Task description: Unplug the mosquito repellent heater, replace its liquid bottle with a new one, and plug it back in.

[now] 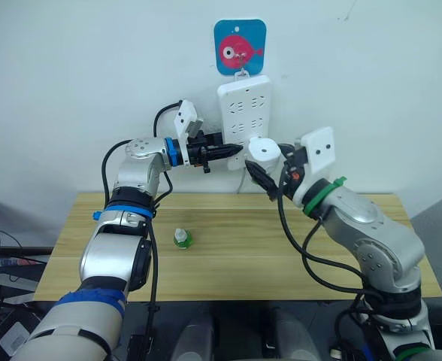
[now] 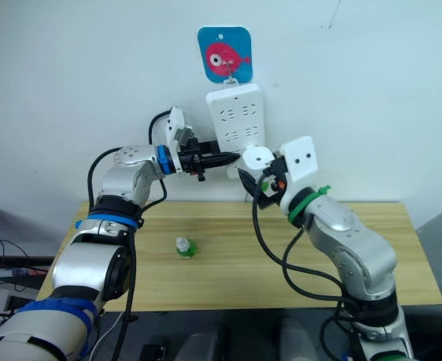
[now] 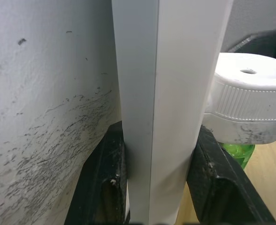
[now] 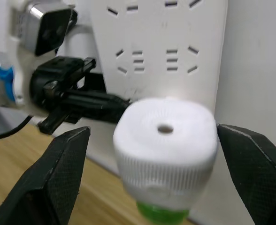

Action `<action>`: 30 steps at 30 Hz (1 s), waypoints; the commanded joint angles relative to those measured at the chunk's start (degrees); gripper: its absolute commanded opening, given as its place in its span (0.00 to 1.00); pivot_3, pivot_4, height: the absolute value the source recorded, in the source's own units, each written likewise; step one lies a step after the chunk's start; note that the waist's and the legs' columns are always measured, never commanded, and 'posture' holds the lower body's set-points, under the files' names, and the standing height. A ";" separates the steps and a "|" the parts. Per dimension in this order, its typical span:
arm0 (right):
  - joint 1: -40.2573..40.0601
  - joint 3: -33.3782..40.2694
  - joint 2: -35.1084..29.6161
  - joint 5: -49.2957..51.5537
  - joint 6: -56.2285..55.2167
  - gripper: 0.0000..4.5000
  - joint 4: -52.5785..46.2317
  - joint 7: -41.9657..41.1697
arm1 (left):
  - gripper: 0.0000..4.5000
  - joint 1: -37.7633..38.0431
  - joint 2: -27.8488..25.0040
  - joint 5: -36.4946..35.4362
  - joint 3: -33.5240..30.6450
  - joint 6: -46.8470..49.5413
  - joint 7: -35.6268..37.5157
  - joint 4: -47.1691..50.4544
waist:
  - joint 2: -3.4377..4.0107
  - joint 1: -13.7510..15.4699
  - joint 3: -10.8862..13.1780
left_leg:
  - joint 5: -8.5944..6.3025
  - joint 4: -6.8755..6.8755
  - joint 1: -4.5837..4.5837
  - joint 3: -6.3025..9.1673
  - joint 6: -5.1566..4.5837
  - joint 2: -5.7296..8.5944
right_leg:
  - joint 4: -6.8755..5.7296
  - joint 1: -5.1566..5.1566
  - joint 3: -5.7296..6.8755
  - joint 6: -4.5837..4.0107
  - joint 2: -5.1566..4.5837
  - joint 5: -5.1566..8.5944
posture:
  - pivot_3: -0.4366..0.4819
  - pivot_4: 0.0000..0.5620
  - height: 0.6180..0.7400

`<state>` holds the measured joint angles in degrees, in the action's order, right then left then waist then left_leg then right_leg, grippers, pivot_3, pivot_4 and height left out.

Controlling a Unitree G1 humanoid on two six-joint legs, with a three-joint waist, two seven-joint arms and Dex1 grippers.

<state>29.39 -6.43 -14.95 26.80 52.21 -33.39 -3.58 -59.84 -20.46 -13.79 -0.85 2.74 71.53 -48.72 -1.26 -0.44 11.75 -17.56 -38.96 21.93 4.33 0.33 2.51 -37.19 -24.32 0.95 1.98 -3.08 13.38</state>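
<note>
Silver-grey jointed arms, blue-ringed left, green-ringed right, looping black cables, white wrist camera housings.

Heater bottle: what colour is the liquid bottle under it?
Green, below the white heater; the bottle shows best in the right wrist view.

heater prongs hidden against power strip (image 1: 244,113), green bottle (image 4: 162,213) cut off, possibly attached

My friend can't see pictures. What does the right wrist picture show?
The white mosquito repellent heater, green bottle beneath it, sits against the hanging power strip, between the right gripper's spread black fingers. The left gripper pinches the strip's edge.
</note>
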 commanded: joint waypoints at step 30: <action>-1.53 2.04 1.31 -4.13 8.10 0.67 -6.48 -2.06 | 0.29 -0.99 -1.18 2.05 -0.08 -4.59 -3.47 -0.61 | 0.01 -0.03 0.01 | -0.02 0.07 0.02 0.08 -0.02 0.06 | 0.04 -0.01 0.05 0.00 0.00 0.00 | 0.46 0.41 1.00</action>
<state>27.87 -5.66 -13.46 21.73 59.50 -36.85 -5.26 -59.49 -20.74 -12.75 -0.38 -0.89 69.85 -48.90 -1.25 -0.47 11.76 -17.58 -38.89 21.94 4.39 0.31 2.57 -37.16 -24.33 0.98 1.98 -3.08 13.37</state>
